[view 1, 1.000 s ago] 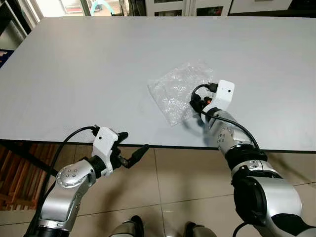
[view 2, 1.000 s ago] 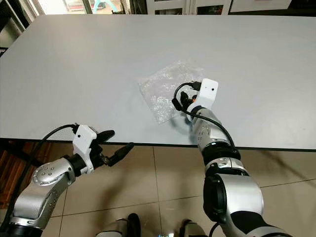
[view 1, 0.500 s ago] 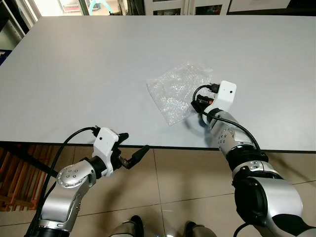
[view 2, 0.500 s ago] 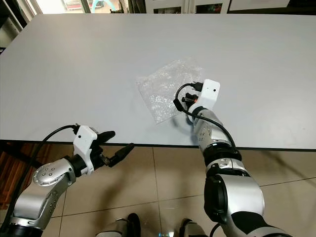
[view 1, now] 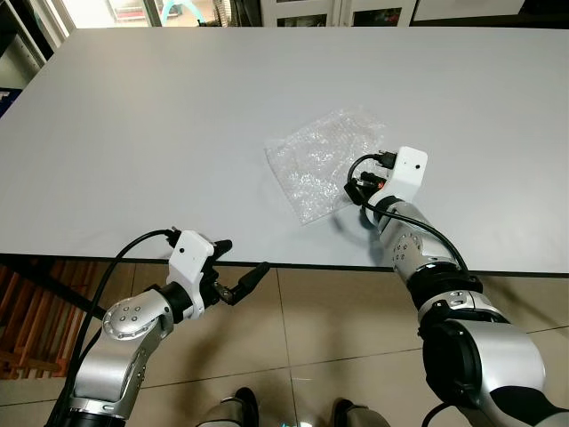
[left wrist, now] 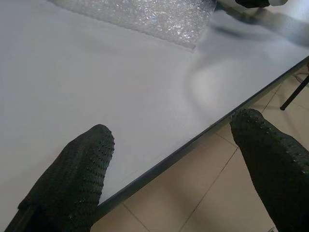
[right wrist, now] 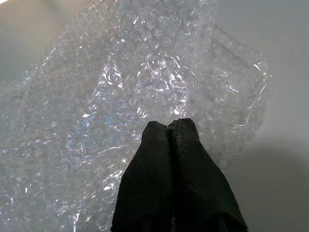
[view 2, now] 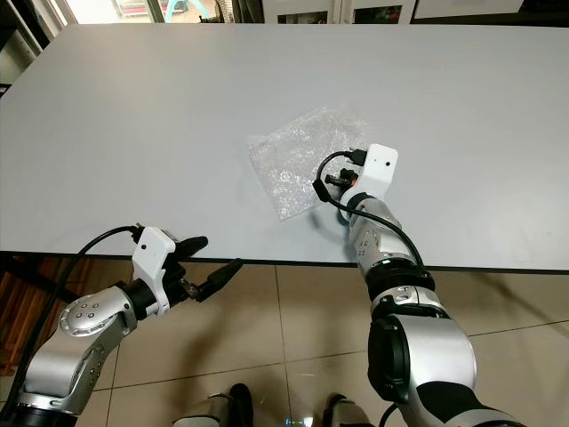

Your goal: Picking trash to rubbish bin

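Centrally on the grey surface (view 1: 133,124) lies a crumpled sheet of clear bubble wrap (view 1: 322,165), toward the near edge. Right hand (right wrist: 175,126): resting on the sheet's right side, its two black fingers pressed together with the tips against the plastic; whether any film is caught between them cannot be told. Left hand (left wrist: 169,140): held just off the near edge of the surface, above the tiled floor (view 1: 302,338), fingers spread apart and empty.
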Controlling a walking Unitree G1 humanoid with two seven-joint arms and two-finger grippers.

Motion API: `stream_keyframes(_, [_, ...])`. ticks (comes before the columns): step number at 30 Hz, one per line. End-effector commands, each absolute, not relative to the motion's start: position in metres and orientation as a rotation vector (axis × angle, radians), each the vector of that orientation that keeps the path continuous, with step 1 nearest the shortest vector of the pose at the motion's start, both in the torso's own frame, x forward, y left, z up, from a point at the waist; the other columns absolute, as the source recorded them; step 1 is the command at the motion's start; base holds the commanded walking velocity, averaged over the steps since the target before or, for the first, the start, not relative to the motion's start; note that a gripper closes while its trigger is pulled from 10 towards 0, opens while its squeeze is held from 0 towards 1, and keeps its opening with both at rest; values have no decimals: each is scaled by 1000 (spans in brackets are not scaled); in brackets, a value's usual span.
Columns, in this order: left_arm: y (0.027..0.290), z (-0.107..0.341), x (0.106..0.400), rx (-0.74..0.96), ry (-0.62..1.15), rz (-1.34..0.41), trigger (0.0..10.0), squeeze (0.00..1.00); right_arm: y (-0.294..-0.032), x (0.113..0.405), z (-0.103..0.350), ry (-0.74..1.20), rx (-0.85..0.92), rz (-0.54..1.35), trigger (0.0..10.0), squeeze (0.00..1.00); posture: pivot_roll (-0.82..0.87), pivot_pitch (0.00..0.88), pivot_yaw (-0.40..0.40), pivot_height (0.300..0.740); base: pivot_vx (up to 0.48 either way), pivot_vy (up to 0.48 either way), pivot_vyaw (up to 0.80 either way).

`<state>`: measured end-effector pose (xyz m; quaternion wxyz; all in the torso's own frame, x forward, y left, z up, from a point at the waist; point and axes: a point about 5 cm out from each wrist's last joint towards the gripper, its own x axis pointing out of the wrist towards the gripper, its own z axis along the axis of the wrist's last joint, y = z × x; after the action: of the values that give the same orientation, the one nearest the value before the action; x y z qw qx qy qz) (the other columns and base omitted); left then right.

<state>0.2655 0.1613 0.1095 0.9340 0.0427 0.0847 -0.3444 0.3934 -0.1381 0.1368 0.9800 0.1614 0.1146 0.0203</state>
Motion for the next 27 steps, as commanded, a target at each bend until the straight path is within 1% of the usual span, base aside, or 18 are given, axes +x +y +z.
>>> stream_keyframes(1, [159, 108, 262, 86, 185, -715, 10000, 0, -137, 376, 94, 401, 333, 12, 0, 0, 11, 226, 65, 740, 0, 0, 0])
stream_keyframes(5, [159, 108, 262, 86, 186, -716, 10000, 0, -139, 378, 99, 362, 316, -2, 0, 0, 11, 226, 65, 740, 0, 0, 0])
stream_keyframes(8, [159, 107, 262, 88, 188, -714, 10000, 0, -145, 384, 115, 254, 291, -31, 0, 0, 11, 226, 63, 740, 0, 0, 0])
stream_keyframes(9, [159, 107, 262, 89, 187, -713, 10000, 0, -148, 386, 125, 188, 262, -42, 0, 0, 11, 226, 63, 740, 0, 0, 0])
stream_keyframes(13, [159, 107, 262, 89, 186, -712, 10000, 0, -152, 388, 134, 124, 217, -55, 0, 0, 10, 221, 63, 740, 0, 0, 0])
stream_keyframes(17, [158, 108, 263, 88, 180, -710, 10000, 0, -156, 385, 145, 16, 133, -66, 0, 0, 10, 221, 63, 740, 0, 0, 0])
stream_keyframes(22, [159, 109, 264, 89, 176, -708, 10000, 0, -159, 381, 151, -58, 84, -69, 0, 0, 10, 221, 63, 740, 0, 0, 0])
stream_keyframes(25, [159, 109, 265, 90, 173, -708, 10000, 0, -161, 376, 160, -144, 33, -76, 0, 0, 8, 211, 68, 740, 0, 0, 0])
stream_keyframes(26, [159, 109, 265, 90, 173, -708, 10000, 0, -161, 376, 160, -144, 33, -76, 0, 0, 8, 211, 68, 740, 0, 0, 0])
stream_keyframes(27, [158, 109, 266, 91, 171, -711, 10000, 0, -162, 373, 167, -192, 11, -84, 0, 0, 4, 206, 74, 740, 0, 0, 0])
